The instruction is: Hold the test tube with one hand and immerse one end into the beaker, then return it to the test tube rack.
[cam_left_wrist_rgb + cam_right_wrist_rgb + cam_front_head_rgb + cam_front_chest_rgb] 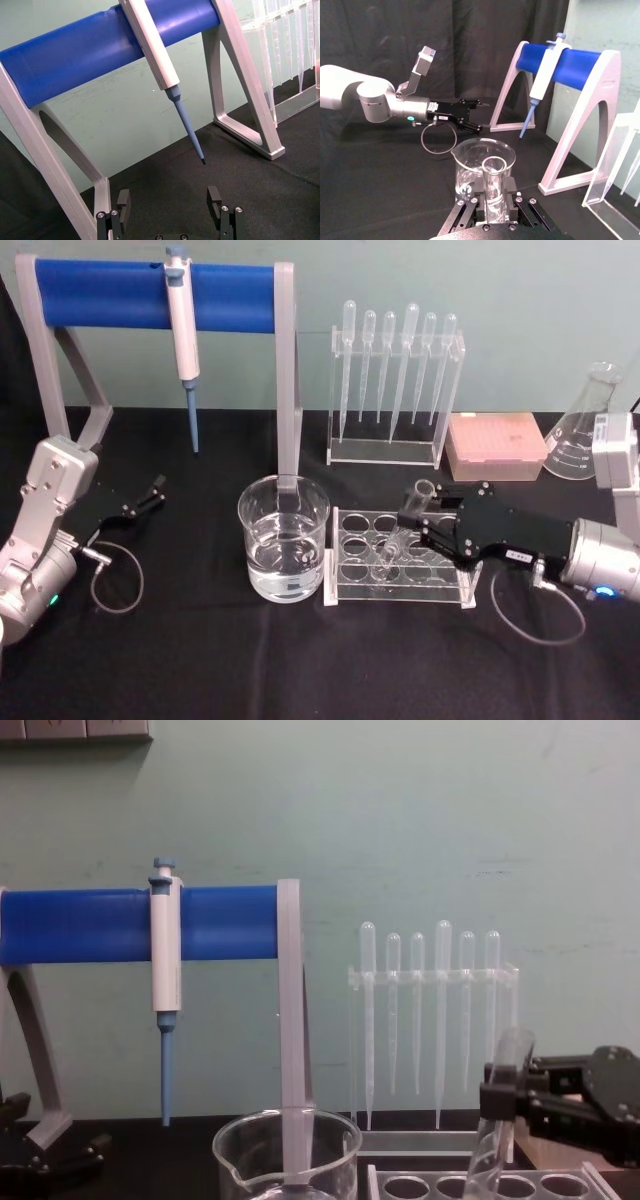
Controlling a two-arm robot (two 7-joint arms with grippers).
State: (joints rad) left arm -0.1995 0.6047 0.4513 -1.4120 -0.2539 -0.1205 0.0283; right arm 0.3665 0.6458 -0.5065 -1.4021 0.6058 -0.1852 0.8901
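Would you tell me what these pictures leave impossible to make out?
Bottom of the test tube: chest view, cut by the lower edge.
Its lower part: right wrist view, behind the right tool.
Liquid level in the beaker: chest view, below the lower edge.
Side of the flask: head view, behind the right arm.

Setting: I am working a laboratory bench.

Evidence:
- A white-and-blue micropipette (pixel 182 320) hangs on a stand with a blue bar (pixel 100 295).
- A clear holder (pixel 385 452) keeps a row of bulb pipettes (pixel 410 360) upright.
- A flat pink box (pixel 497 445) and a conical flask (pixel 583 430) sit to the holder's right.
- Nearer me, a beaker (pixel 283 540) of clear liquid stands just beside a test tube rack (pixel 400 595), with a test tube (pixel 410 508) tilted over it.
- Black cloth (pixel 300 670) covers the table, with a plain pale-green wall (pixel 450 280) behind.
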